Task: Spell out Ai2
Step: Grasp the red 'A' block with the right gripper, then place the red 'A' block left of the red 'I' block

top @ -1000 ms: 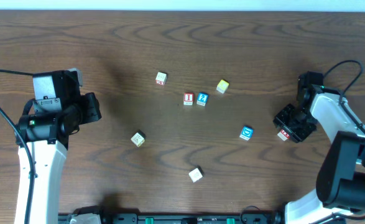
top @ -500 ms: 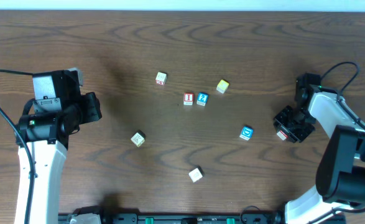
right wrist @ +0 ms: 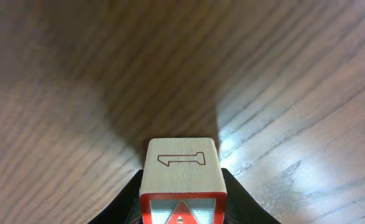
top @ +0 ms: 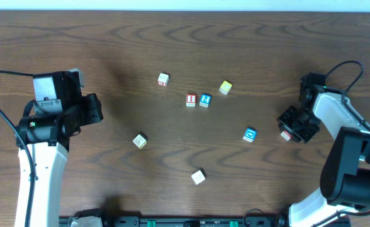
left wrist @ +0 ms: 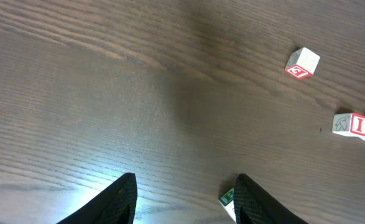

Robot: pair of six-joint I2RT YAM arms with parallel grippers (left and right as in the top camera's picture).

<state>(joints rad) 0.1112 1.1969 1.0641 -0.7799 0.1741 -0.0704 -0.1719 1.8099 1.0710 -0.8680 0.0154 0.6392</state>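
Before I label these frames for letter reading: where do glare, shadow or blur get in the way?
Right wrist: the pale wooden block with a red-outlined 1 is sharp; glare on the dark wooden table beside it; far wood soft. Left wrist: glare at bottom left, a shadow mid-frame, the white wooden block with a red I readable. Overhead: even light, lettering too small to read.

left gripper [left wrist: 184,182] spread over table [left wrist: 107,93] (green-edged block [left wrist: 227,198] just beside it)

Red-edged block [right wrist: 182,163]: "1". White block [left wrist: 358,124]: red "I".
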